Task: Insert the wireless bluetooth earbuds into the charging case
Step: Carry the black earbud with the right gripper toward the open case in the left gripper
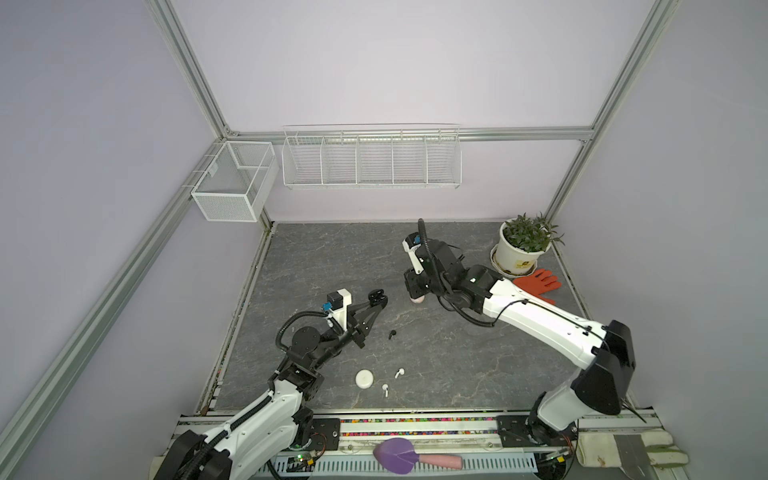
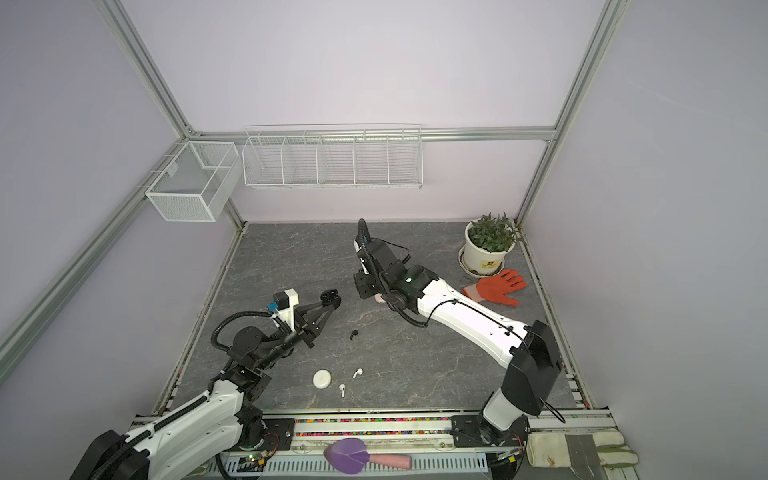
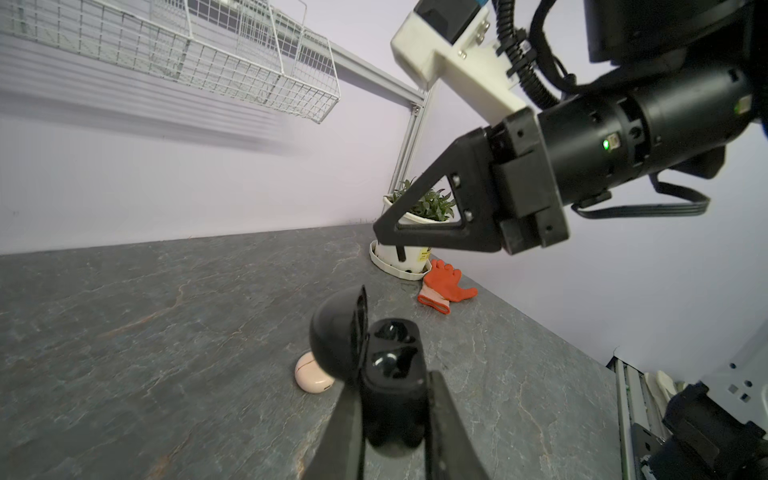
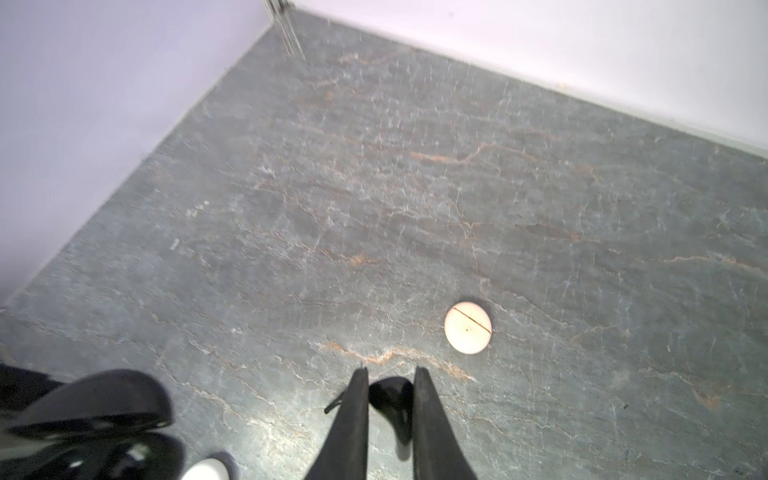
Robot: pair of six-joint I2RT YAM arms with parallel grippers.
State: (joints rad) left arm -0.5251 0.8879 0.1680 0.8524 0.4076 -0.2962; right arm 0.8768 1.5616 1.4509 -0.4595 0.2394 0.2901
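LEFT AND RIGHT AT WORK: The left gripper (image 3: pixel 392 380) is clamping a black charging case (image 3: pixel 395 349) between its fingers (image 3: pixel 444 419), which are pressing against the case's two sides. The case is standing upright in the grip, with its rounded lid (image 3: pixel 336 332) swung open and two dark sockets facing up.

The right gripper (image 4: pixel 391 374) is pinching a black earbud (image 4: pixel 390 399) — its fingers (image 4: pixel 353 415) are drawn almost together, with only the tiny bud between them and a thin dark stem showing beside one finger.

The left arm is stretching from the near left corner toward the middle of the grey desk (image 1: pixel 332 257), its gripper lying almost level. The right arm is reaching in from the near right corner, its wrist bent so that the fingers are pointing down. In both top views they are near the open case but apart from it.

A closed pale pink case (image 4: pixel 468 330) is lying on the desk just beyond the right fingers. A loose black earbud (image 1: pixel 392 333) is lying between the two arms. Nearer the front edge, one white earbud (image 1: pixel 400 372) and a second white earbud (image 1: pixel 385 389) are lying apart — both beside a closed white case (image 1: pixel 365 379). A potted plant (image 1: pixel 525 241) and an orange glove (image 1: pixel 538 282) are sitting in the far right corner.
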